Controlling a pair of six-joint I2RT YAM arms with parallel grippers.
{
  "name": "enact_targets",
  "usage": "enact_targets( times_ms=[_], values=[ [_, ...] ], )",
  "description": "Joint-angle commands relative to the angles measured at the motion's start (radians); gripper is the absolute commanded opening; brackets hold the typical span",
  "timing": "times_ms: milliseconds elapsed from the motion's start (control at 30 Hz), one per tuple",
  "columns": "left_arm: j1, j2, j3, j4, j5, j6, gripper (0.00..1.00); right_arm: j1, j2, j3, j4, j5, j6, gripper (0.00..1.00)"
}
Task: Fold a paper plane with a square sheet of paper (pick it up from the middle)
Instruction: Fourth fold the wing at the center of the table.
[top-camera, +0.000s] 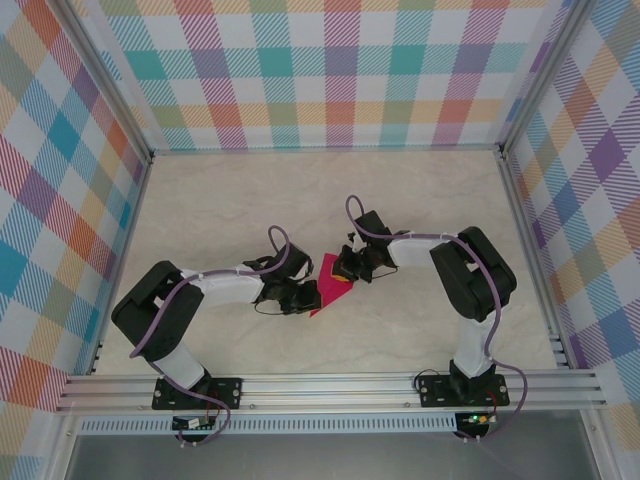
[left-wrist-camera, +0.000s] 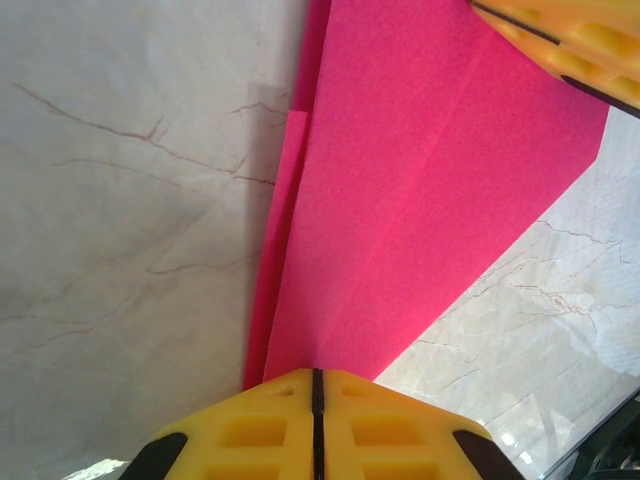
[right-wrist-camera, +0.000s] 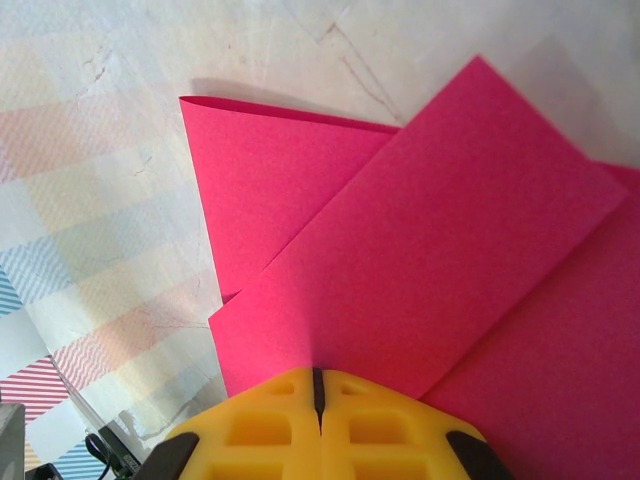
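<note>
Half-folded paper plane (top-camera: 329, 288): light, floppy, crease-prone. The left end effector (left-wrist-camera: 316, 372) and right end effector (right-wrist-camera: 318, 372) each rest on the paper; probably best held near folds.

— What is the surface like?
— A cream tabletop (top-camera: 300, 190) in a marble pattern, with thin brown veins.
— And around it?
— Plaid panels on three sides: a back wall (top-camera: 330, 70), a left wall (top-camera: 50, 180) and a right wall (top-camera: 600, 180), checked in teal, pink, orange and purple on white. An aluminium post (top-camera: 105, 80) stands at the back left corner, and an aluminium rail (top-camera: 330, 390) runs along the near edge.
— The light?
— Bright and even. The glossy top carries a faint reflection of the plaid (right-wrist-camera: 80, 190).
</note>
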Motion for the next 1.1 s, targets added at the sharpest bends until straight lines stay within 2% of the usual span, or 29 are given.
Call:
enact_targets(
  times_ms=[0, 533, 700, 1067],
  values=[
    [-0.013, -0.003, -0.027, -0.085, -0.014, 0.005, 0.08, 0.006, 0.102, -0.037, -0.089, 0.138, 0.004, 0.03],
    [-0.013, -0.018, -0.070, -0.112, -0.040, -0.001, 0.04, 0.006, 0.107, -0.037, -0.099, 0.149, 0.004, 0.03],
    [-0.011, -0.041, -0.104, -0.157, -0.040, -0.003, 0.04, 0.006, 0.106, -0.034, -0.104, 0.155, 0.003, 0.03],
    [-0.013, -0.130, -0.144, -0.150, -0.027, -0.023, 0.03, 0.006, 0.113, -0.035, -0.110, 0.162, 0.004, 0.03]
  ],
)
